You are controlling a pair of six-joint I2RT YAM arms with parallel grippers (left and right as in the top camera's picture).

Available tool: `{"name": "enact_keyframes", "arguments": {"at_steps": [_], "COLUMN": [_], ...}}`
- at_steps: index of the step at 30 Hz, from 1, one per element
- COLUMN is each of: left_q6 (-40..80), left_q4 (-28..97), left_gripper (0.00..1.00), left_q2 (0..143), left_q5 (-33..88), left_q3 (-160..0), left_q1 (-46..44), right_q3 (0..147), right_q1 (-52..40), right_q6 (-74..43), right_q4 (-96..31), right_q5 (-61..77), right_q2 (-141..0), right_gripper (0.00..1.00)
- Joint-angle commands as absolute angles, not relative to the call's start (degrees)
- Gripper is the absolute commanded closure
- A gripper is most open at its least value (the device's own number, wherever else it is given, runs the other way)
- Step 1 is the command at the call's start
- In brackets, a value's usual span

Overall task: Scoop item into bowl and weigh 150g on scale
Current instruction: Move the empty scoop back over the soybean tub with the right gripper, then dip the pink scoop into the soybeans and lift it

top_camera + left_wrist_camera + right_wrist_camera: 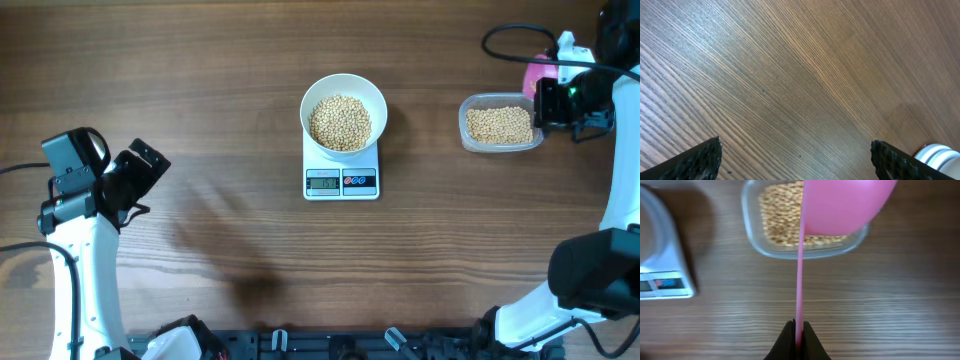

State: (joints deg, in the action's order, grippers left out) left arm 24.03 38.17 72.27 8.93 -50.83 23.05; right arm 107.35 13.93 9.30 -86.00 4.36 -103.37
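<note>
Beans (pixel 340 122) fill much of the white bowl (pixel 312 98), and that bowl sits on the scale (pixel 342 182) near the middle of the table (pixel 200 80), with the display end nearer to me. The figures on the display are too small for me to read. More beans lie in a clear tub (pixel 466 128) that stands on the table well off to the right of the scale.

My right claw (pixel 798 339) is pinched tight on the thin handle of a pink scoop (pixel 840 202). The scoop's head hangs over one end of the tub and hides some of the beans there in my wrist view. I cannot tell whether it touches them or carries any.

My left claw (pixel 795 157) stands spread wide, with nothing between its fingers (pixel 700 160) and only bare wood grain beneath. It is over the left part of the table, well apart from the scale and bowl.
</note>
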Motion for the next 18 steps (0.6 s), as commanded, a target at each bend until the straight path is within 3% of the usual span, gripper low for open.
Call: {"name": "enact_keyframes", "arguments": {"at_steps": [1,12,18], "left_q6": [22.9,22.9,22.9], "left_q4": [38.02,38.02,38.02], "left_gripper": [0.0,0.0,0.0], "left_q2": [72.23,72.23,72.23], "left_q5": [9.58,9.56,9.58], "left_q3": [-50.68,-50.68,-50.68], "left_q1": [23.38,23.38,23.38], "right_q3": [104.44,99.61,98.85], "right_q1": [14.06,4.75,2.79], "right_q6": [10.04,6.63,6.66], "right_q4": [-84.68,-78.89,-79.22], "right_q5": [-0.21,-19.25,-21.65], "right_q2": [-102.65,-102.78,-102.8], "right_gripper": [0.96,0.96,0.96]}}
